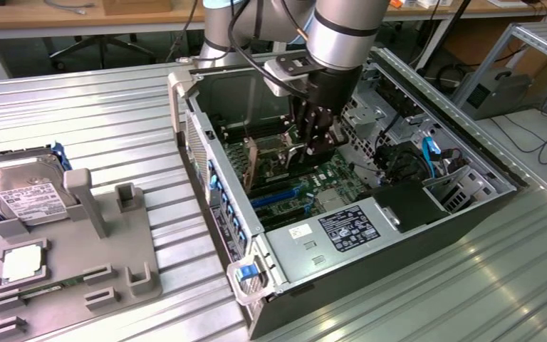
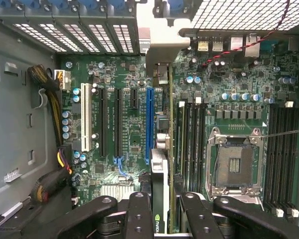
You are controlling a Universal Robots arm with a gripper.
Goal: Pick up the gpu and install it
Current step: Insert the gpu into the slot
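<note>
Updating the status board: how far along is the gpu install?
Done: pickup. The gpu is inside the open computer case, clamped in the pincer. In hand: the card hangs edge-on over the motherboard, alongside the long blue slot. Left: seating. I cannot tell whether its edge is in a slot, and the pincer has not let go.

The counter (image 1: 93, 121) is made of ribbed, shiny metal. The computer case (image 1: 407, 278) is of matt grey sheet metal. The holder (image 1: 122, 242) is of matt grey plastic. The gpu (image 2: 159, 199) is covered in black plastic, and the gripper (image 2: 163, 214) is finished in matt black.
</note>
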